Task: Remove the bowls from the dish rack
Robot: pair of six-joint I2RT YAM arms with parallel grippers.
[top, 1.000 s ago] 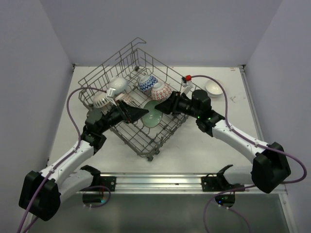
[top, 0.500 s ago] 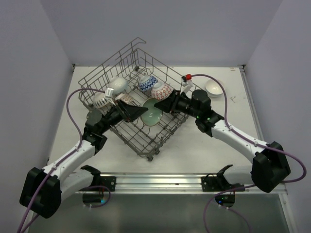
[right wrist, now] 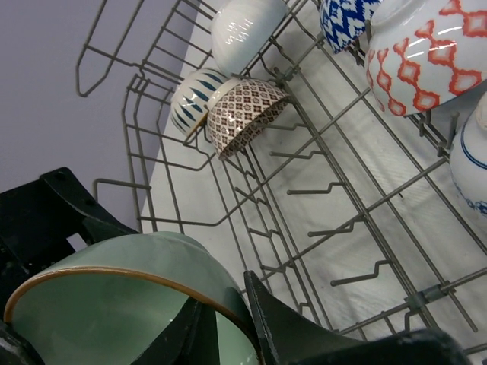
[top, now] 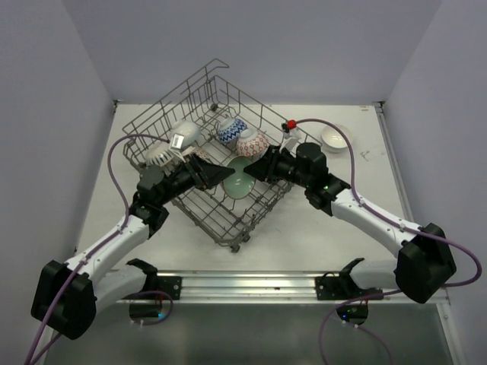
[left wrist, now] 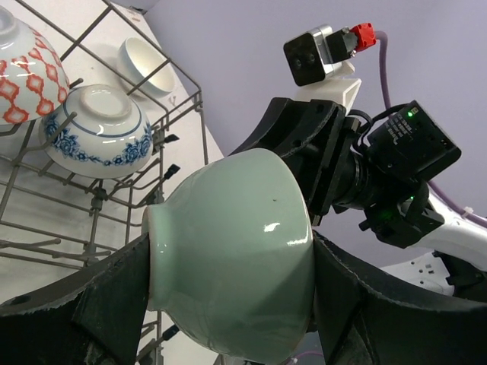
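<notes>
Item: mint green bowl point(top: 238, 179), at the centre of the top view, over the right half of the dish rack point(top: 262, 215).
Left gripper point(left wrist: 236, 296): fingers spread wide and pressed against the bowl's outer sides.
Right gripper point(right wrist: 228, 327): fingers narrowed on the bowl's rim at the lower left of the right wrist view, one inside, one outside.
Red-patterned bowl point(top: 251, 141): in the rack, just above the green one in the top view.

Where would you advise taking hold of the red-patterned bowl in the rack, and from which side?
Probably its upturned foot ring, approached from above. The red-patterned bowl sits mouth-down in the dish rack, so its rim faces the wires, and a blue-patterned bowl crowds its far-left side.
</notes>
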